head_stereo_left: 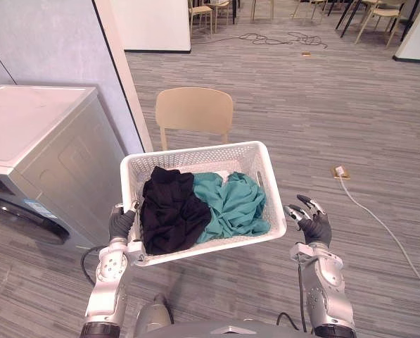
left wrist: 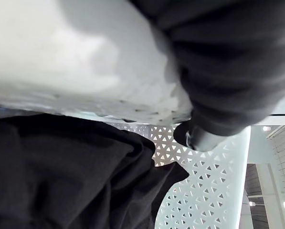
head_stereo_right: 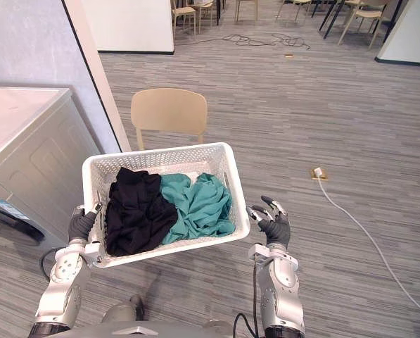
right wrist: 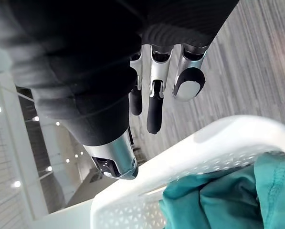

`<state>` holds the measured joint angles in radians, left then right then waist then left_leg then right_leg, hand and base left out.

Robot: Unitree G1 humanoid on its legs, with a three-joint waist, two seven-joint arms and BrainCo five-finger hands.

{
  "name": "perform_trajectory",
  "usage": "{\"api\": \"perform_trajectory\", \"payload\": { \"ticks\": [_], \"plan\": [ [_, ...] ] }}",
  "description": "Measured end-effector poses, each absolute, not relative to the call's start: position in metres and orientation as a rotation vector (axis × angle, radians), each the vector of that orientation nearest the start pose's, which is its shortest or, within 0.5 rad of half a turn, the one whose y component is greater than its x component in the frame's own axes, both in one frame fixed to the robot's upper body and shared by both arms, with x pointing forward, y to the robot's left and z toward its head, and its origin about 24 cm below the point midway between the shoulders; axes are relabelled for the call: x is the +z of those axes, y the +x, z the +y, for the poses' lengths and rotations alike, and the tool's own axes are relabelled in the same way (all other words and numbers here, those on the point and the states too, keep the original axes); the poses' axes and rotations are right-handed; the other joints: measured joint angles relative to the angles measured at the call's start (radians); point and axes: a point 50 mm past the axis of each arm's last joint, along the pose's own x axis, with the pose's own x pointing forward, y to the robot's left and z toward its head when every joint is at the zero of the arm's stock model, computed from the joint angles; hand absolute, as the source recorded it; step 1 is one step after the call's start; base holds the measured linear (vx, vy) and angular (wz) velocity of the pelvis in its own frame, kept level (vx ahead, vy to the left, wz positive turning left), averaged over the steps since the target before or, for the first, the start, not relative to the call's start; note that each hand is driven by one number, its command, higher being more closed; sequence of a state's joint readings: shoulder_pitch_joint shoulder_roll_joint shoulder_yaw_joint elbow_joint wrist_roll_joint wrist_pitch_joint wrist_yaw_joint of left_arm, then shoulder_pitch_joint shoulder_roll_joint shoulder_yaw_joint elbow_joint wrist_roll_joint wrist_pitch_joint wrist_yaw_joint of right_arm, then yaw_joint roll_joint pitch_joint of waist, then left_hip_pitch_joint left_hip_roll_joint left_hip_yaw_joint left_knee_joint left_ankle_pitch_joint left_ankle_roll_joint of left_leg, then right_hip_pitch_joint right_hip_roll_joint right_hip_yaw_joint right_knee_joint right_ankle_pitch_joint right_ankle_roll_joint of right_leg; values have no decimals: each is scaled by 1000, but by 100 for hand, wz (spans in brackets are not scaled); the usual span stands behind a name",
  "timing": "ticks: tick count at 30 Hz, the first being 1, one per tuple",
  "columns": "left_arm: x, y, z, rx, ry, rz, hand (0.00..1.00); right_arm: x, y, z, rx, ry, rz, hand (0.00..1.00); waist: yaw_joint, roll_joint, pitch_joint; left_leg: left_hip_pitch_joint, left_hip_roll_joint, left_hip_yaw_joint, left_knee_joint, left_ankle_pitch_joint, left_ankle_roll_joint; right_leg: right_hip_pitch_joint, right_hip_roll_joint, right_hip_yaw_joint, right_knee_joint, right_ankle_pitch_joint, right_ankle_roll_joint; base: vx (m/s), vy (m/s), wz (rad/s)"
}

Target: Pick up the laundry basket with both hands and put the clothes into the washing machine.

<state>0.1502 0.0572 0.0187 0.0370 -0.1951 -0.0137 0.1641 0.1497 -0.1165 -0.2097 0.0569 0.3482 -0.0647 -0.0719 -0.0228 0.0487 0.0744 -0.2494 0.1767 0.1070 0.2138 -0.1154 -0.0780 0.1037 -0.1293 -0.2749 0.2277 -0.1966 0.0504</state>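
A white perforated laundry basket (head_stereo_left: 195,153) is held up in front of me. Inside it a black garment (head_stereo_left: 169,211) lies on the left and a teal garment (head_stereo_left: 234,203) on the right. My left hand (head_stereo_left: 122,222) grips the basket's left rim, fingers curled over the edge; its wrist view shows a fingertip (left wrist: 199,138) hooked over the rim above the black garment (left wrist: 61,176). Open with spread fingers, my right hand (head_stereo_left: 312,222) hovers just off the basket's right side, not touching. In its wrist view the fingers (right wrist: 154,100) hang above the rim (right wrist: 204,143) and teal cloth (right wrist: 228,195).
A grey washing machine (head_stereo_left: 41,141) stands at the left, its door low on the front. A beige chair (head_stereo_left: 193,109) stands right behind the basket. A white cable (head_stereo_left: 378,218) runs across the floor at the right from a floor socket (head_stereo_left: 340,171).
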Motion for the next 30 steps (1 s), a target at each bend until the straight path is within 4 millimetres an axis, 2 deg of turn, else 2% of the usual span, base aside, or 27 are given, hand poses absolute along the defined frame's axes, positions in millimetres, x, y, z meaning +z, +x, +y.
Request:
{"api": "perform_trajectory", "payload": {
  "ticks": [1,2,3,4,5,6,7,8,10,11,12,13,14,16,18,19,20,21,22,23,24,26,27,28,30],
  "plan": [
    [1,217,184,245,-122,173,100,5,209,-240,-356,203,108,100,10,12,-6,11,6,-18,-42,16,-4,5,-3,16,4,-20,28,264,326,-29],
    [0,217,186,253,-120,173,100,1,208,-240,-361,203,127,100,17,22,-12,14,12,-24,-43,74,-23,11,-7,33,16,-42,52,268,365,-45],
    [1,216,191,275,-117,170,100,-3,207,-238,-359,212,144,100,22,17,-20,18,-6,-8,-1,145,-27,23,-33,58,24,-71,70,321,436,-51],
    [2,215,199,303,-110,165,100,-4,208,-230,-337,226,148,100,23,-13,-28,-4,-37,6,61,153,-19,22,-70,77,26,-87,95,289,349,-36],
    [3,215,203,316,-102,162,100,-5,209,-227,-331,236,150,100,20,-31,-33,-23,-59,11,96,132,3,21,-95,79,26,-94,104,368,402,-6],
    [6,218,207,329,-87,148,100,-7,209,-223,-331,253,152,100,5,-66,-42,-59,-103,29,166,66,31,18,-147,80,33,-95,110,322,331,8],
    [7,219,207,329,-85,144,100,-7,209,-223,-330,254,152,100,7,-72,-42,-68,-116,36,190,44,42,12,-161,91,45,-83,112,328,331,1],
    [8,219,208,332,-78,144,100,-7,208,-223,-331,254,153,100,9,-74,-41,-66,-131,53,209,16,57,-14,-185,117,100,-59,110,256,271,-18],
    [8,218,213,329,-50,147,100,-8,208,-222,-333,260,155,100,15,-73,-38,-24,-154,92,198,-10,82,-111,-234,151,295,-3,67,311,311,-27],
    [8,217,218,322,-25,152,100,-9,209,-218,-327,274,156,100,14,-72,-33,22,-163,117,175,-19,106,-157,-269,141,404,57,29,397,275,-39],
    [9,216,224,313,5,154,100,-11,210,-214,-320,288,165,100,14,-67,-28,72,-165,136,150,-27,122,-181,-304,78,494,74,3,326,178,-42],
    [9,216,226,307,14,153,100,-13,211,-212,-307,291,175,100,14,-63,-26,96,-165,143,134,-29,126,-195,-317,38,539,58,-13,367,163,-48],
    [11,215,231,307,28,147,100,-15,212,-208,-285,294,180,100,13,-56,-21,145,-163,159,87,-30,126,-227,-319,-47,603,5,-30,195,63,-46],
    [13,215,235,315,24,144,100,-13,214,-206,-267,296,175,100,14,-53,-19,177,-161,186,53,-29,125,-262,-307,-101,591,-39,-25,207,18,-46],
    [14,215,240,325,9,138,100,-10,219,-203,-248,295,161,100,11,-40,-10,193,-139,220,43,-28,123,-322,-272,-142,484,-79,-9,199,-63,-51],
    [14,215,240,326,7,138,100,-8,221,-203,-241,293,155,100,12,-33,-4,195,-128,229,43,-28,120,-338,-259,-147,448,-79,-7,133,-108,-50],
    [14,214,242,327,5,138,100,-6,223,-202,-234,290,147,100,12,-23,5,198,-108,243,47,-27,116,-356,-239,-146,381,-72,-2,72,-108,-39],
    [13,216,243,310,14,143,100,-6,224,-202,-232,284,146,100,9,-23,11,201,-94,250,48,-21,103,-355,-207,-124,270,-29,6,76,-175,-17],
    [13,221,244,278,37,146,100,-5,223,-200,-223,273,144,100,1,-44,20,207,-96,244,50,-33,68,-347,-185,-73,174,82,-2,90,-238,7],
    [16,224,245,258,52,138,100,-4,224,-198,-215,273,138,100,-2,-63,30,211,-102,238,57,-51,41,-344,-183,-48,149,162,17,64,-325,12],
    [13,232,239,236,30,139,100,1,229,-201,-203,255,122,100,4,-40,62,184,-67,220,93,-61,27,-344,-161,-49,152,163,42,17,-283,1],
    [19,242,233,205,25,109,100,14,240,-201,-169,259,66,100,-1,-9,89,90,-11,199,133,-67,0,-398,-109,-72,123,169,13,-72,-239,-2],
    [23,247,232,195,25,91,100,19,243,-202,-165,258,48,100,-2,-9,95,60,-6,194,137,-61,-6,-427,-105,-78,129,170,5,-62,-210,19],
    [32,261,229,172,22,55,100,31,247,-204,-155,262,-2,100,-4,-11,122,10,0,189,149,-44,-11,-476,-105,-91,151,172,-9,-41,-121,23],
    [45,278,225,162,19,9,100,52,260,-201,-128,265,-89,100,-7,-13,200,-32,9,173,169,-32,-13,-512,-104,-97,172,177,-23,-87,-106,16]
  ]
}}
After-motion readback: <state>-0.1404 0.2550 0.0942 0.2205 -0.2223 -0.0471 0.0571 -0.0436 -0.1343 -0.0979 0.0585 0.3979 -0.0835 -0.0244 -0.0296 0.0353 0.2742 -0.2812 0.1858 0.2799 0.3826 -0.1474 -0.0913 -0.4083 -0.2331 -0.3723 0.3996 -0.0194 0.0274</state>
